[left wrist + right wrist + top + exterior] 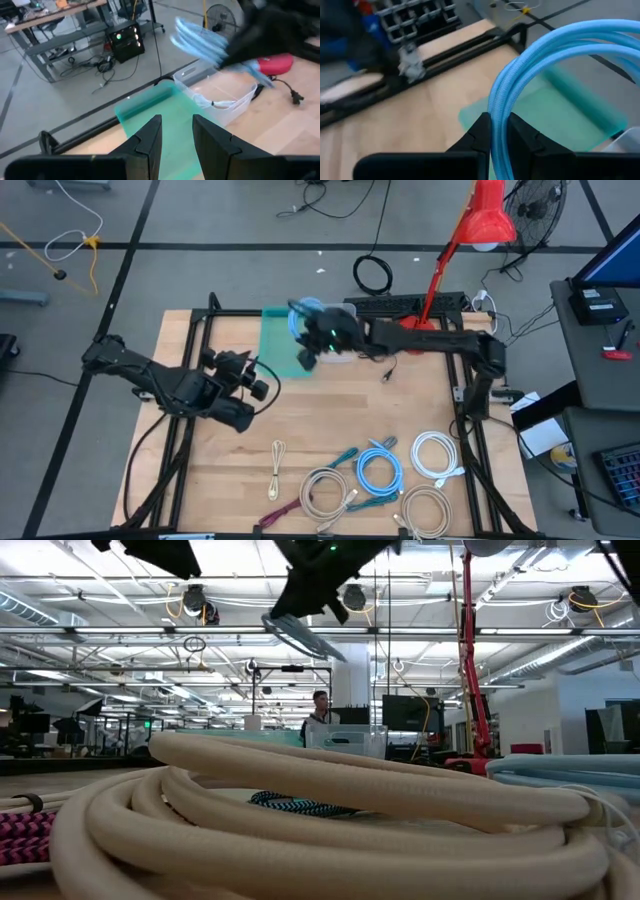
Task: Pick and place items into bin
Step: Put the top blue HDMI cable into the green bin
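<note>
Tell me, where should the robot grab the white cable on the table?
Probably from straight above, pinching one side of the white cable ring across its bundled strands. It lies flat as an open loop, so the jaws can straddle the bundle, one finger inside the hole.

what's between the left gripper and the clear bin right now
In the left wrist view, the green tray and the blue cable held by the right gripper are between the left gripper and the clear bin.

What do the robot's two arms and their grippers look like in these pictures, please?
Both arms are dark, nearly black, built of jointed segments. The left arm carries a bulky wrist block, and the right arm shows a small green light near its wrist. The left gripper and the right gripper each have two flat, angular black fingers. No markings can be made out.
</note>
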### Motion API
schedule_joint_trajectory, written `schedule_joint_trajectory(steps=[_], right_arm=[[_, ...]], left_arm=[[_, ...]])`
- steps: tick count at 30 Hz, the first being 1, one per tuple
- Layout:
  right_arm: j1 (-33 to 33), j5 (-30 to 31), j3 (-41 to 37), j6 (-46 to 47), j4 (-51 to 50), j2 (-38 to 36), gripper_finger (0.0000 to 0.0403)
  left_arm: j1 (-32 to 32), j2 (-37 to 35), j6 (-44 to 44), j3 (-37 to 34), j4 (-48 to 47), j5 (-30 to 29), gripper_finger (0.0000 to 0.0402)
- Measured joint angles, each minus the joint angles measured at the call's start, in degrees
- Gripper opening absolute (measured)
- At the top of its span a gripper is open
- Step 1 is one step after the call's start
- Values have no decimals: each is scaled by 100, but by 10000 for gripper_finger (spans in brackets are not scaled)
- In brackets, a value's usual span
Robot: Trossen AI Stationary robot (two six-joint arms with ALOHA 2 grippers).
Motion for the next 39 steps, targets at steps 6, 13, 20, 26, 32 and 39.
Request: schedule_joint_trajectory(steps=[6,13,20,26,32,39], right_arm=[[-584,-1078,1113,684,-469,862,27],[-796,-2241,1269,867,-290,1637,27],[-601,-2474,1267,245,252,2056,27],[-279,-2487,1243,-637,340,2048,27],[2,-2468,884,-1427,323,2053,27],[108,-1988,-16,-2371,881,2024,27]], left_arm=[[-327,-36,-992,0,-690,-9,113],[-611,-40,-1617,0,-1114,-117,113],[-611,-38,-1663,0,-1081,-107,113],[-705,-37,-1663,0,-1051,0,113],[-927,-35,-1773,0,-1044,-6,113],[-1105,-35,-1823,-2,-1030,-114,113]])
